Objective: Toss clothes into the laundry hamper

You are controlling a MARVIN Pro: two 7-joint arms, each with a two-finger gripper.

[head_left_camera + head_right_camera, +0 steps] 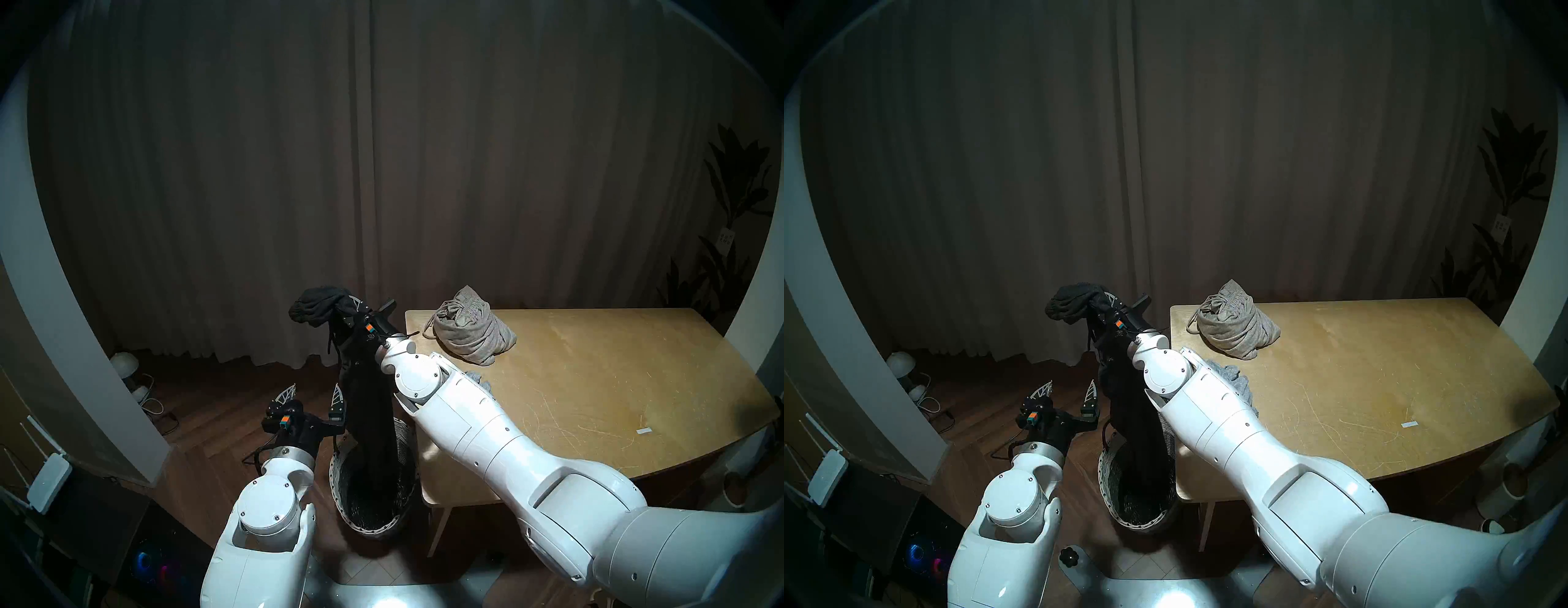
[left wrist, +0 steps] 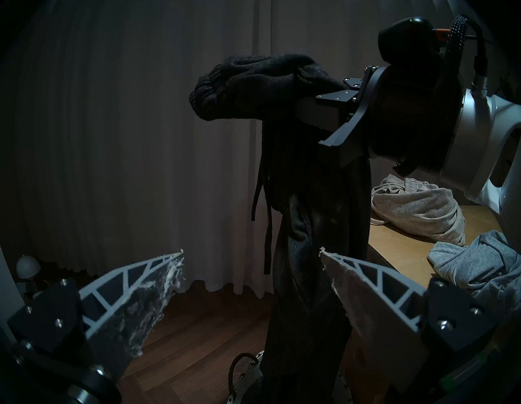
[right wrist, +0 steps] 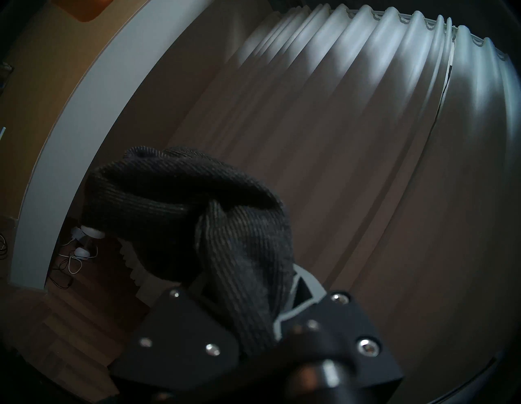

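Both arms are reaching forward: right gripper (image 1: 345,312) is clamping the black garment (image 1: 369,407) (dangling into the hamper (image 1: 339,479) below), left gripper (image 1: 313,392) is hanging released beside it.

A pleated pale curtain (image 1: 382,170) hangs floor to ceiling across the back of the dim room, its hem meeting a dark wood plank floor (image 1: 220,407), and a curved white wall panel (image 1: 63,339) stands at the left with a white router (image 1: 46,475) mounted low beside it. A light wooden table (image 1: 594,382) with rounded corners sits at the right, its top scratched and bearing a small white tag (image 1: 644,430) near its front right edge; a leafy plant (image 1: 729,237) stands in shadow behind the table's far right corner, and a small white dome lamp (image 1: 124,363) with trailing cables sits on the floor by the curtain
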